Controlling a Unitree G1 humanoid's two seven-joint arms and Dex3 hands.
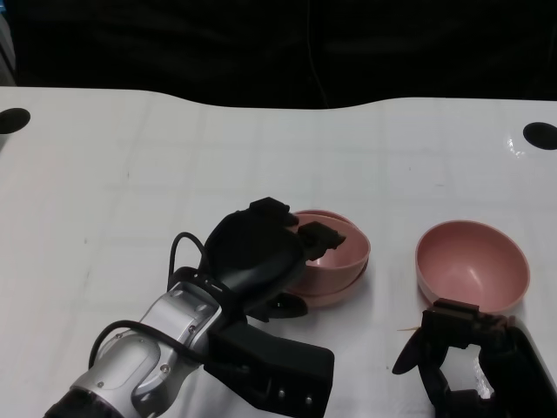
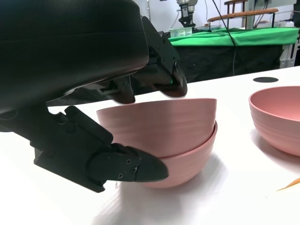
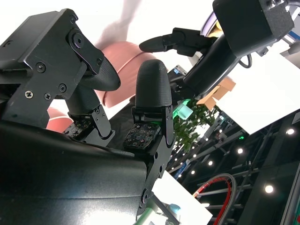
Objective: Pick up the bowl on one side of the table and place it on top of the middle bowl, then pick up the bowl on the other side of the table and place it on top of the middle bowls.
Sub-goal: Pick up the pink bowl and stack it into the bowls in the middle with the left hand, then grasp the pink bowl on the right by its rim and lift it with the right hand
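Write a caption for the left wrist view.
Left hand fingers around the top bowl, nested in the middle bowl.

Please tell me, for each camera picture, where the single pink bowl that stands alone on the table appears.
Head view: the lone bowl sits right of centre, above the right hand.
Left wrist view: at the right edge, cut off.
Right wrist view: pink shapes behind the fingers; which bowl, I cannot tell.
Shared landmark: the stacked bowls.

Matt pink plastic on the stacked bowls (image 2: pixel 164 136), faint ridges ringing the upper one; the side bowl (image 1: pixel 473 264) looks equally dull and smooth. White table (image 1: pixel 130 174) is smooth with soft sheen. Left hand (image 1: pixel 261 252) shows glossy black shell, brushed silver forearm (image 1: pixel 144 357).
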